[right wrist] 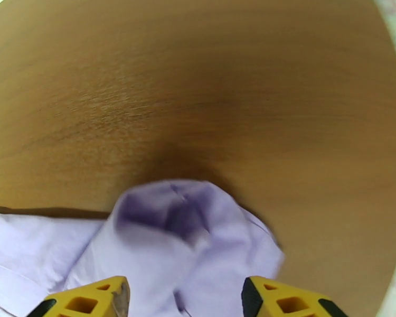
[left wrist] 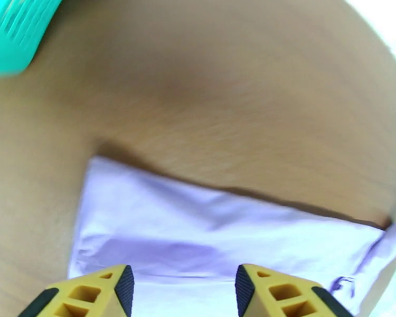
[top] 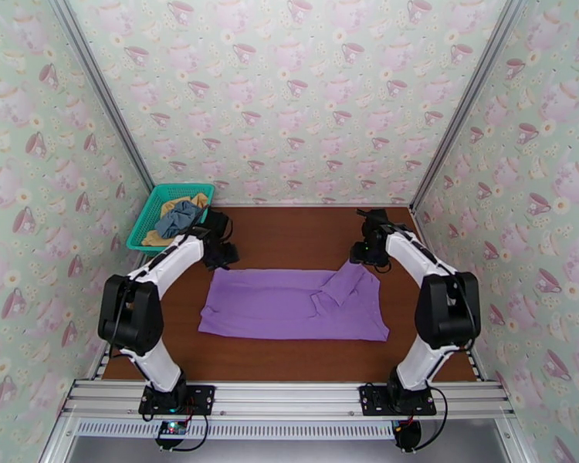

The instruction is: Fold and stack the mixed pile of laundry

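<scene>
Teal plastic mesh basket (top: 183, 187) in the far left corner holds the crumpled grey-blue cloth piece (top: 178, 216), which lies on top of the mustard-yellow cloth piece (top: 199, 200). Leave both there until the shirt is done. Your left gripper (top: 221, 256) hovers at the far left corner of the purple cloth T-shirt (top: 282, 302), jaws apart with nothing between them. The shirt lies flat across the middle of the brown wooden bench (top: 289, 225), seemingly as one long band, so the step in hand looks like the next fold. Towards the right, one short sleeve (top: 343, 283) lies flipped over the body, bunched and crooked. Your right gripper (top: 364, 255) sits just beyond that sleeve, likewise open and empty. Before folding, flatten the sleeve inside the band's outline, or it will likely leave a lump. Then pinch both far corners low, through every layer, and carry them over together at one height so the edges meet square.
</scene>
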Robot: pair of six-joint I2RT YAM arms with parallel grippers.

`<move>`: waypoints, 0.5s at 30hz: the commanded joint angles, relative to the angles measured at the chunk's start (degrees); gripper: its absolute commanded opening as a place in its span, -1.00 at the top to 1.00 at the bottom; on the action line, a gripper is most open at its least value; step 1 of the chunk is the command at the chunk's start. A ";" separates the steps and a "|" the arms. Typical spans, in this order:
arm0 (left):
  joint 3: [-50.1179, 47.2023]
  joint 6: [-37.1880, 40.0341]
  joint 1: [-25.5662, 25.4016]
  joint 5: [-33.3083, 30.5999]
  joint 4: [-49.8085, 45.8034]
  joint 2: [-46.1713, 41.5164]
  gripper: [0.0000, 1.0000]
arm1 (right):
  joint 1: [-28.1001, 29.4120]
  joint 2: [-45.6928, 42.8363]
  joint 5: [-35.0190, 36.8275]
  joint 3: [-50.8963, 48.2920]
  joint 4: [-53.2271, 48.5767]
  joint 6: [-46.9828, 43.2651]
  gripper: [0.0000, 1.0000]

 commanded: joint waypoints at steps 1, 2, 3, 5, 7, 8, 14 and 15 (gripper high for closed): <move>2.99 1.18 -1.15 2.07 -1.04 4.55 -0.05 | -0.86 3.41 -9.65 2.39 4.03 -1.28 -0.19; 3.74 1.03 -1.54 1.99 -0.92 5.51 -0.01 | -0.99 4.17 -9.59 2.53 4.29 -1.28 -0.18; 4.31 0.85 -1.87 1.88 -0.77 6.23 0.00 | -1.20 4.67 -9.59 2.54 4.69 -1.36 -0.18; 5.16 0.69 -2.48 2.01 0.16 7.64 0.00 | -1.67 5.77 -10.17 2.56 5.43 -1.50 -0.16; 6.11 0.74 -2.85 2.72 0.74 9.35 0.01 | -2.04 6.44 -10.53 2.62 5.87 -1.67 -0.11; 6.59 0.75 -3.04 3.21 1.00 10.41 0.03 | -2.20 6.71 -10.72 2.62 5.98 -1.72 -0.06; 7.13 0.23 -3.91 4.59 3.25 16.36 0.31 | -2.40 5.27 -11.77 0.20 5.31 -0.06 0.74; 6.68 -0.11 -4.00 4.33 3.72 16.91 0.39 | -2.40 4.16 -11.35 -0.78 5.14 0.70 0.90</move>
